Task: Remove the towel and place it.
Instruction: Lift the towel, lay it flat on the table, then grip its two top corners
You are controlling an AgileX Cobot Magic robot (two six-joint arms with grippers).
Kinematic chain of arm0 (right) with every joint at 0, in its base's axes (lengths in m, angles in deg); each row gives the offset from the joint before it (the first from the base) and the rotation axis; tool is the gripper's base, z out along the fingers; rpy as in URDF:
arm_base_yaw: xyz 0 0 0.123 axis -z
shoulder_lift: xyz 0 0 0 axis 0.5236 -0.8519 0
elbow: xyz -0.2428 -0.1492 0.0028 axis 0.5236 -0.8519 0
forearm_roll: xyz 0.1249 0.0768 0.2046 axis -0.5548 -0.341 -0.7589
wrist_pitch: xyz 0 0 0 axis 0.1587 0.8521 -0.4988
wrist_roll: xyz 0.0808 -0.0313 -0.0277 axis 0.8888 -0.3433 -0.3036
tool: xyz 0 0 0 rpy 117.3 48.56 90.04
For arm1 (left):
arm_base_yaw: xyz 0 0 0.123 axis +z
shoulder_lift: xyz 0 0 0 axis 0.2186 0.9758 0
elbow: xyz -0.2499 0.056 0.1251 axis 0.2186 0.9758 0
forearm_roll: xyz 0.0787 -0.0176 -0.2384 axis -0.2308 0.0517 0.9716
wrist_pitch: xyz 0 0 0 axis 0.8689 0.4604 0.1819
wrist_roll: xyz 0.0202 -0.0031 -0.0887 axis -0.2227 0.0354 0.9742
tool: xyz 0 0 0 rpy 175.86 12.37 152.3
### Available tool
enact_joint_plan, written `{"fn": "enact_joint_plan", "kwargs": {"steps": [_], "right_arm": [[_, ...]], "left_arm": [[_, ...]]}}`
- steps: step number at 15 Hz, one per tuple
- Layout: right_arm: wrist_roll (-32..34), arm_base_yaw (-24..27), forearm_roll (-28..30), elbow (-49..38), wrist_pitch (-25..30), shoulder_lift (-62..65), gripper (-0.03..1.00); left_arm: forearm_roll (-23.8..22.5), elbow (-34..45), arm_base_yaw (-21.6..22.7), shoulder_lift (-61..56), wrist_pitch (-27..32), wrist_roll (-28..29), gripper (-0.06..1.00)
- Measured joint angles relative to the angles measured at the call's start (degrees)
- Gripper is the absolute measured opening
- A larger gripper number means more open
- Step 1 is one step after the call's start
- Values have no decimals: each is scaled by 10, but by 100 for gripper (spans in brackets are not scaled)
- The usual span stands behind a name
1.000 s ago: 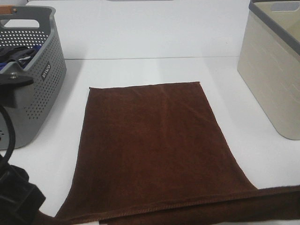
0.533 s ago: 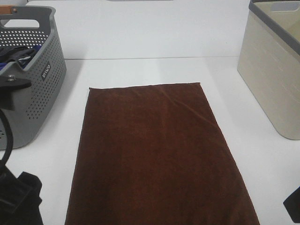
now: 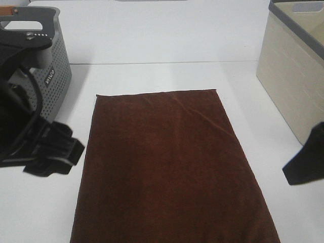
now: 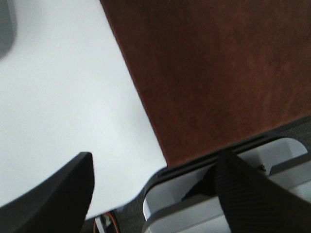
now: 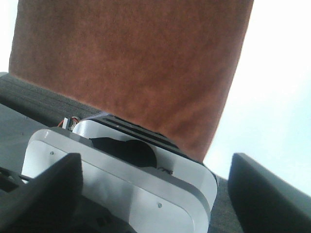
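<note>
The dark brown towel (image 3: pixel 167 167) lies spread flat on the white table (image 3: pixel 152 76), with its near end running out of the exterior view. My left gripper (image 3: pixel 53 152) hangs above the table just left of the towel's left edge. In the left wrist view it (image 4: pixel 155 194) is open and empty, with the towel (image 4: pixel 218 73) beyond it. My right gripper (image 3: pixel 306 164) is to the right of the towel, only partly in view. In the right wrist view it (image 5: pixel 155 194) is open and empty, with the towel beyond it.
A grey perforated basket (image 3: pixel 55 66) stands at the back left, partly behind my left arm. A beige bin (image 3: pixel 291 86) stands at the back right. The white robot base (image 5: pixel 121 179) below the table's near edge also shows in the left wrist view (image 4: pixel 272 155).
One second ago the towel's near end was a raised fold at the bottom. It now lies flat. Both grippers have moved up and away from it, further into the exterior view.
</note>
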Motion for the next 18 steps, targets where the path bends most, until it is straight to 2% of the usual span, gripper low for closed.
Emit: {"fn": "enact_joint_plan", "kwargs": {"steps": [2, 5, 6, 9, 11, 14, 18], "right_arm": [[-5, 0, 0, 59, -8, -60, 76], [-11, 0, 0, 170, -11, -150, 76], [-11, 0, 0, 207, -13, -183, 76], [-11, 0, -1, 324, -14, -281, 75], [-9, 0, -1, 396, -14, -352, 74], [-2, 0, -1, 500, -14, -470, 67], [-1, 0, 1, 638, -14, -616, 56]], "left_arm": [[-34, -34, 5, 42, -41, 2, 67], [-34, -107, 73, 122, -69, -19, 67], [-18, -133, 107, 147, -70, -54, 67], [96, -221, 188, 241, -58, -194, 67], [131, -281, 230, 301, -52, -229, 67], [134, -391, 277, 397, -32, -244, 67], [134, -559, 303, 525, 11, -247, 67]]}}
